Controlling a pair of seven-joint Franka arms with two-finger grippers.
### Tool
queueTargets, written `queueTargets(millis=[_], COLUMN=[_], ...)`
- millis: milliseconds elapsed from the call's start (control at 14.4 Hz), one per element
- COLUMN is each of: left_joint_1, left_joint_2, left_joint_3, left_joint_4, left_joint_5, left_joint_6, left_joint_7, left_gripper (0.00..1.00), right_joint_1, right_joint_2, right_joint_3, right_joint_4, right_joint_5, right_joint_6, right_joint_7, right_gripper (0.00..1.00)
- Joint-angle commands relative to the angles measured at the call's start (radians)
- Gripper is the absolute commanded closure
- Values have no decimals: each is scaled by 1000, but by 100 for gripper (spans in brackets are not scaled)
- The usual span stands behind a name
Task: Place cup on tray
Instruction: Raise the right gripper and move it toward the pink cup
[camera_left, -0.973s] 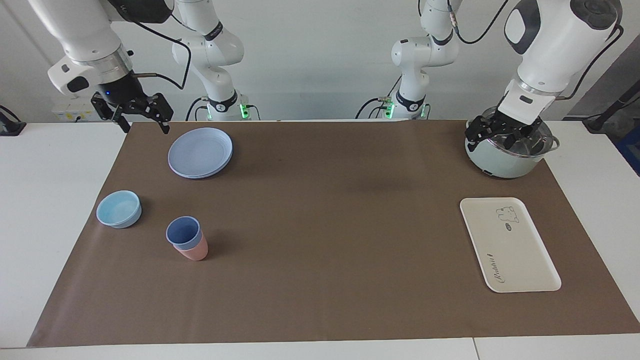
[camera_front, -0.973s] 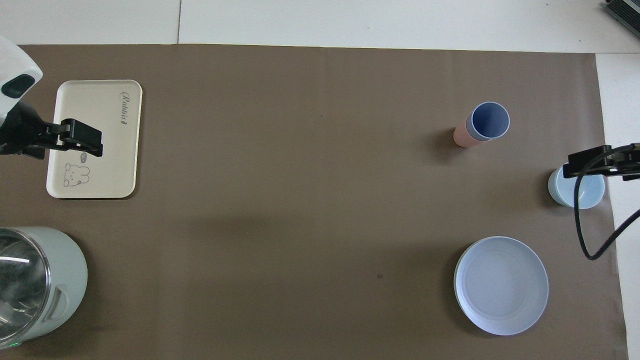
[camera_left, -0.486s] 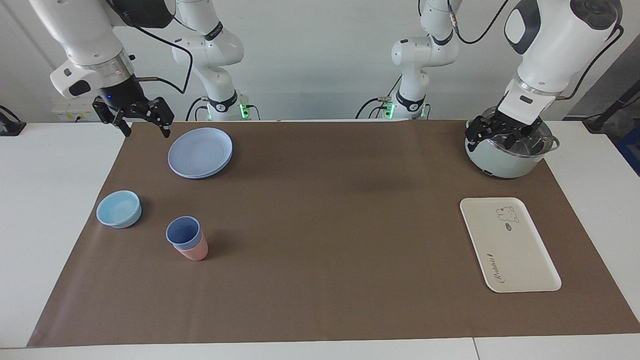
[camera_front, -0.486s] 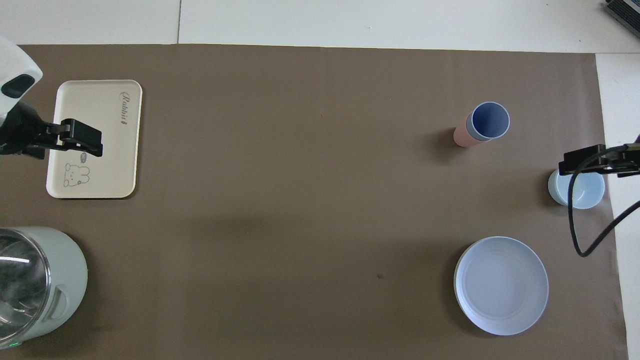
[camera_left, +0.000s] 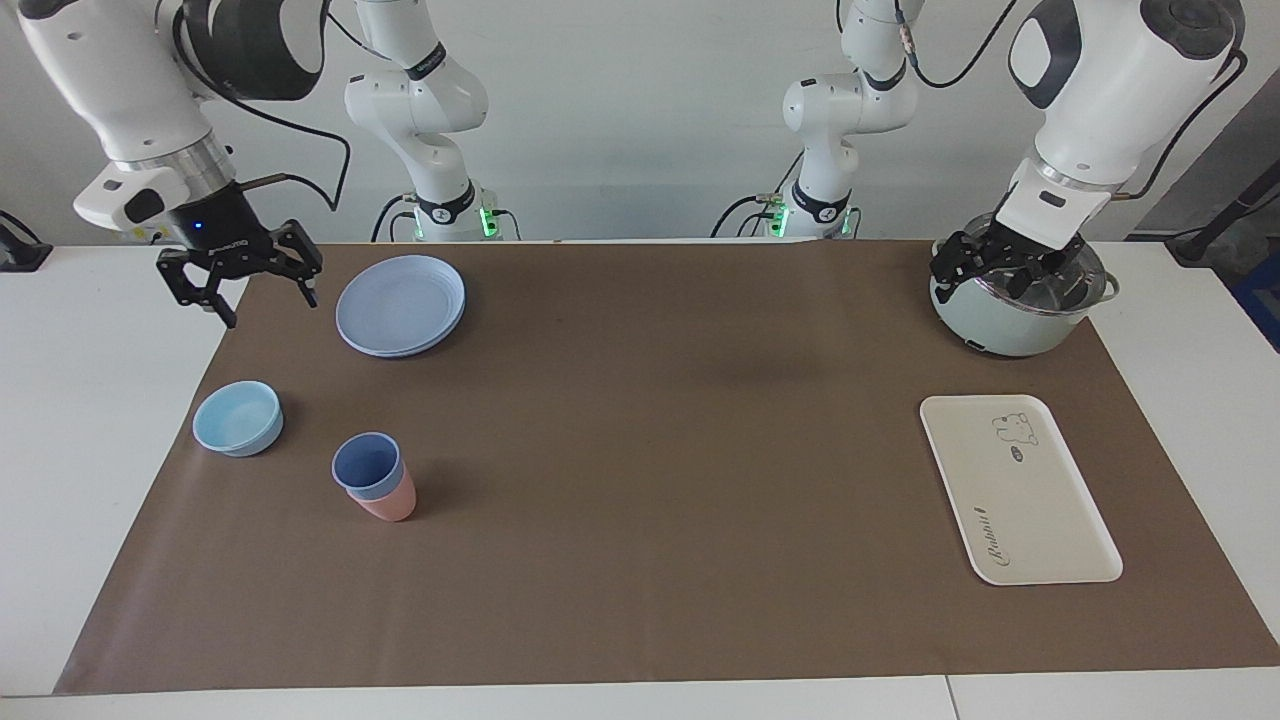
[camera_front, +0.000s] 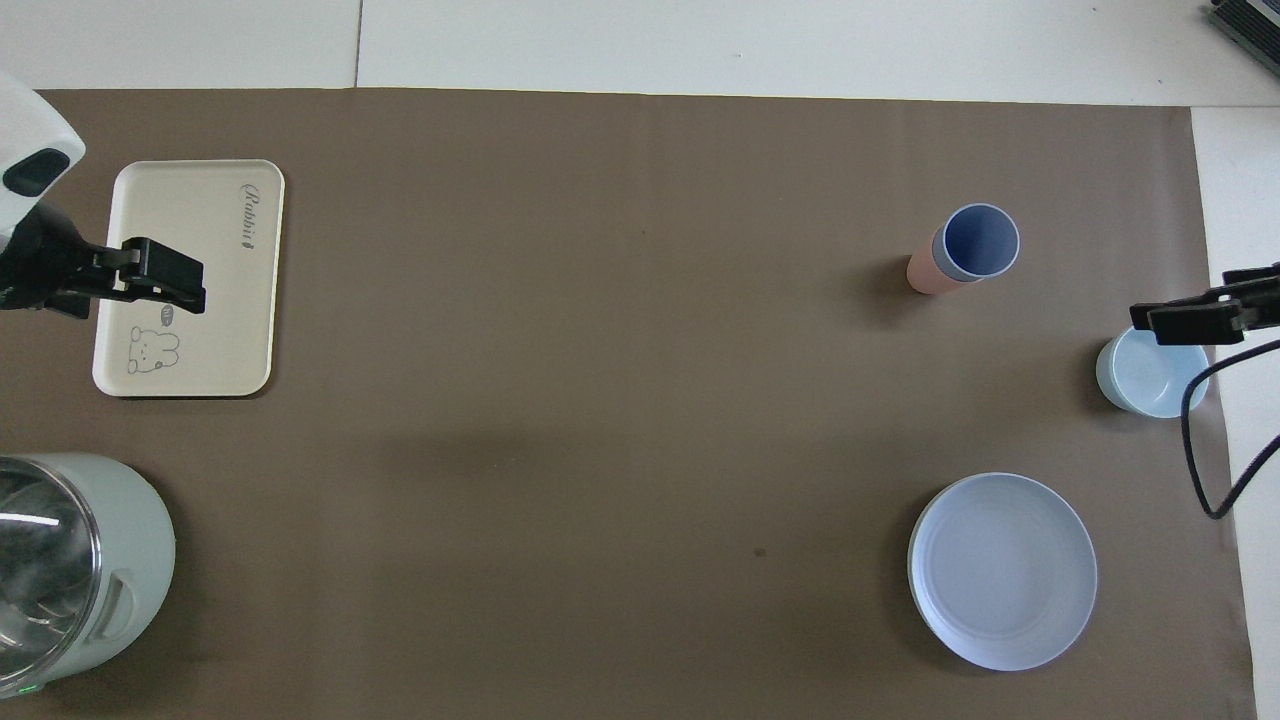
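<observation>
The periwinkle-blue cup (camera_left: 367, 466) stands nested inside a salmon-pink tumbler (camera_left: 392, 505) on the brown mat, toward the right arm's end; it also shows in the overhead view (camera_front: 978, 241). The cream-white tray (camera_left: 1045, 505) with the bear drawing lies flat toward the left arm's end and is bare (camera_front: 180, 220). My right gripper (camera_left: 265, 302) is open and empty, in the air over the mat's edge beside the plates; in the overhead view (camera_front: 1195, 320) it overlaps the bowl's rim. My left gripper (camera_left: 1000, 272) is open and empty, waiting in the air near the tray.
Stacked round blue plates (camera_left: 400, 303) lie near the robots at the right arm's end. A light-blue bowl (camera_left: 238, 418) sits beside the cup, closer to the mat's edge. A pale-green pot (camera_left: 1020, 320) stands nearer to the robots than the tray.
My right gripper has come down and moved away from the plates toward the mat's edge, closer to the bowl. The left arm, cup and tray have not moved.
</observation>
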Motion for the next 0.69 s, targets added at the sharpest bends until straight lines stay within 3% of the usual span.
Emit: queueTargets(millis=[0,139,625], left_joint_1=[11,11,11], left_joint_2=[-35,-35,-35], left_joint_3=[-7,-7,-7], left_joint_4=[-41,-41,-41], left_joint_5=[9,9,9], left_joint_6=[12,12,12], left_joint_7=[5,5,5], left_gripper=[0,0,0], right_joint_1=[-57,-106,-207], right_joint_2=[-11,32,231], right_joint_3=[6,6,6], right_joint_4=[-69,-85,-95], right_joint_5=[116,241,671], right_joint_6=[59,110,128], right_joint_7=[-224,-463,-972], right_gripper=[0,0,0])
